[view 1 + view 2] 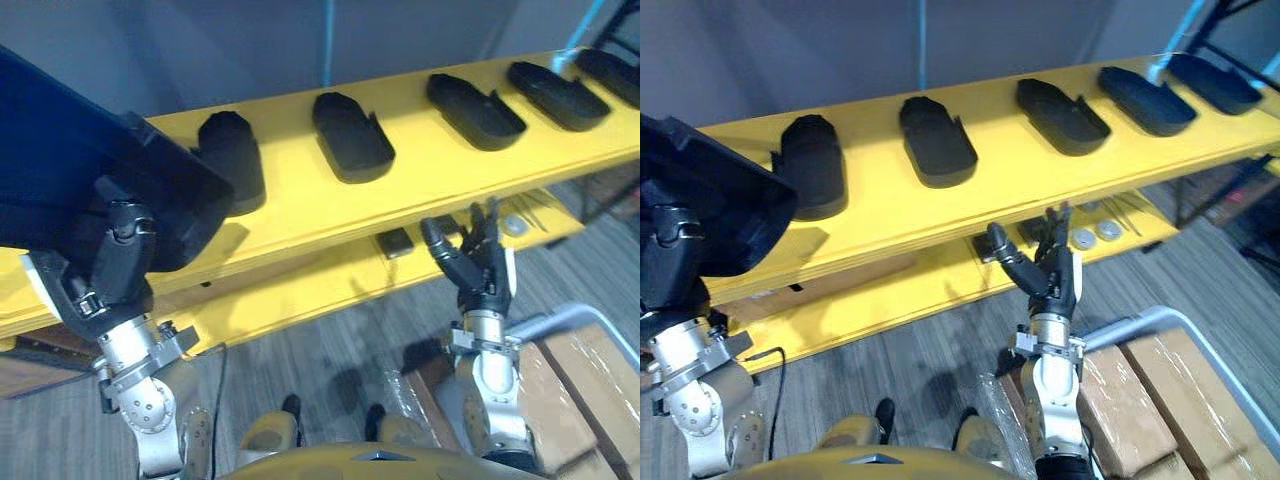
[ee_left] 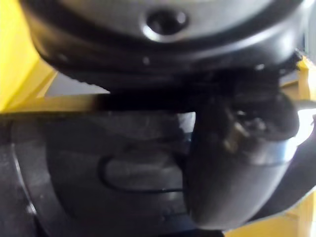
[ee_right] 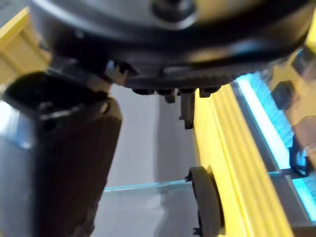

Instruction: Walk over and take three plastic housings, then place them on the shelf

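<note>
From the head, both eye views look steeply down and share the shelf (image 1: 420, 185) crossing the upper frame. The wrist views sit tight behind the left hand (image 2: 232, 168) and right hand (image 3: 59, 163), facing the shelf.

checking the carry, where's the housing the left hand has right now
Left eye view, far left: the held housing sits in the left hand, at the yellow shelf's left end, just left of the first shelved housing.

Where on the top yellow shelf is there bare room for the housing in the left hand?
Bare yellow shelf lies between the first housing and second housing, and between the second and third housing. The right end is crowded.
</note>
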